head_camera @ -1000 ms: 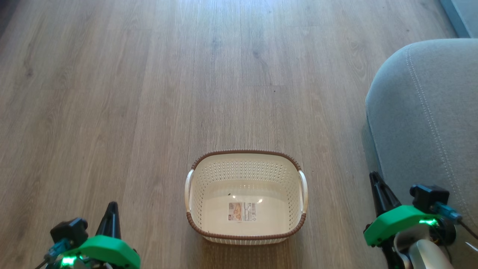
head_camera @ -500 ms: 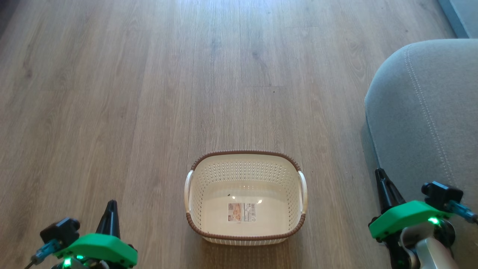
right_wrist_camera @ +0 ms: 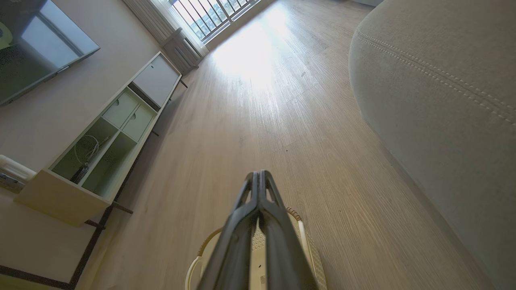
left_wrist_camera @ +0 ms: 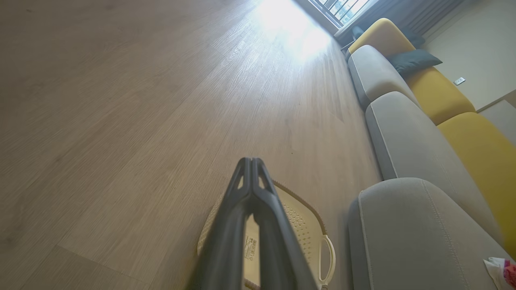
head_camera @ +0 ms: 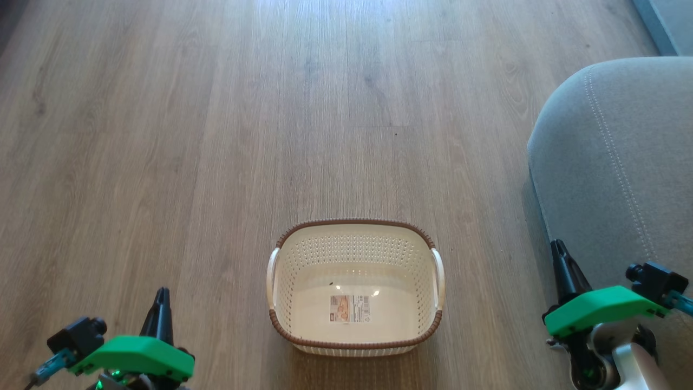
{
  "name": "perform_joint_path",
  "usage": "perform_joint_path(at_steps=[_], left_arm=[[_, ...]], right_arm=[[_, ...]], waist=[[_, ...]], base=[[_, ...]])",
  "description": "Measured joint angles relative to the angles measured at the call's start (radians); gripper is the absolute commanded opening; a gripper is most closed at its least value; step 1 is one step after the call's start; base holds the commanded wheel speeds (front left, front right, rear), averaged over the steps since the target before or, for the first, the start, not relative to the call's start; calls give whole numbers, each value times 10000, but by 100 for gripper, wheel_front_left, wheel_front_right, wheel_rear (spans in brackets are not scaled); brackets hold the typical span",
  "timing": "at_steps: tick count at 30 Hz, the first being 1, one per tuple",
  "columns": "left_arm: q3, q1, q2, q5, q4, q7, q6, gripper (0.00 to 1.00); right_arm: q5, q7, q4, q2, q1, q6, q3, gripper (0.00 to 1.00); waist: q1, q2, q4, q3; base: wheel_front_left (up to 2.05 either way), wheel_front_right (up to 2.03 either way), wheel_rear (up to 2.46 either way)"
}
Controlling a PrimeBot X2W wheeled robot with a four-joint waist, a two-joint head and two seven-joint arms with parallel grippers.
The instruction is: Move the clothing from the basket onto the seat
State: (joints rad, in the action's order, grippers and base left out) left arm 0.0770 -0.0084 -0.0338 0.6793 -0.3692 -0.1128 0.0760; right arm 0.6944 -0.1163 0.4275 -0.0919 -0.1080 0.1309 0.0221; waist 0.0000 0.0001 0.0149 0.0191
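Both tools are clenched tight: left tool (head_camera: 161, 293) lower left, right tool (head_camera: 556, 245) lower right. Basket (head_camera: 352, 249) stands bottom centre on the floor (head_camera: 216, 135) (label (head_camera: 350, 308) on its base); red-and-white clothing (left_wrist_camera: 502, 269) lies on the seat (left_wrist_camera: 403, 233), lower right in the left wrist view.

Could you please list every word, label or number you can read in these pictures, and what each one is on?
No text here is legible.
The label sticker on the base of the basket: print and barcode-like stripes, too small to read.
The clothing on the seat, left wrist view: a red-and-white edge, no lettering readable.
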Motion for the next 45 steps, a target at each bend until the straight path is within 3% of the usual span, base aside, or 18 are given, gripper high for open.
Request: perform_joint_path(at_steps=[45], left_arm=[[17, -306, -10, 5141, 497, 1252, 267, 0]], right_arm=[[5068, 1260, -794, 240, 55, 0, 631, 0]], waist=[[0, 0, -84, -90]], base=[[0, 0, 0]])
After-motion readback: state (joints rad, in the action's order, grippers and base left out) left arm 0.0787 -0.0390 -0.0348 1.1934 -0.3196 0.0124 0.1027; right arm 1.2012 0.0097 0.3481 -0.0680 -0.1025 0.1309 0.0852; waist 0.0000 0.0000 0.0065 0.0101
